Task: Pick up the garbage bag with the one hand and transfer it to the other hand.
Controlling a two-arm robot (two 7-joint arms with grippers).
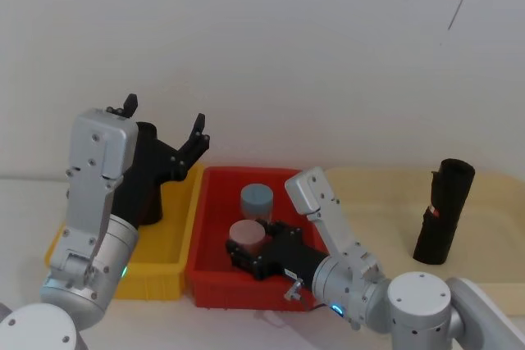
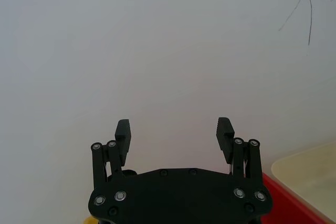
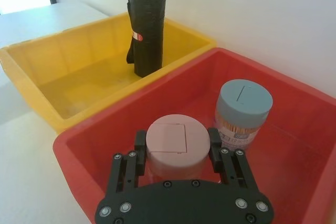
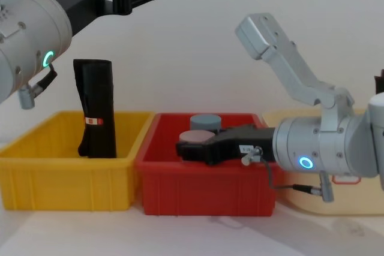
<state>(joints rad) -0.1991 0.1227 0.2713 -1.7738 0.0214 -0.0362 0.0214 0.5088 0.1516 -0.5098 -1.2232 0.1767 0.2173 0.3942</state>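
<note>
I am seeing the right gripper [image 3: 176, 148] clamping the smooth pink-lidded jar [image 3: 176, 146] in the red bin [image 3: 94, 145]; the left gripper [image 2: 174, 132] is hanging apart; the rolled black garbage bag [image 4: 96, 108] is standing in the yellow bin [image 4: 66, 175].

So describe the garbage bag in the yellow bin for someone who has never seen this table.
Find the yellow bin, left of the red bin. Standing upright inside it is the garbage bag, a tall black roll with a small white-and-red band. A similar black roll stands far right, inside the cream bin.
</note>
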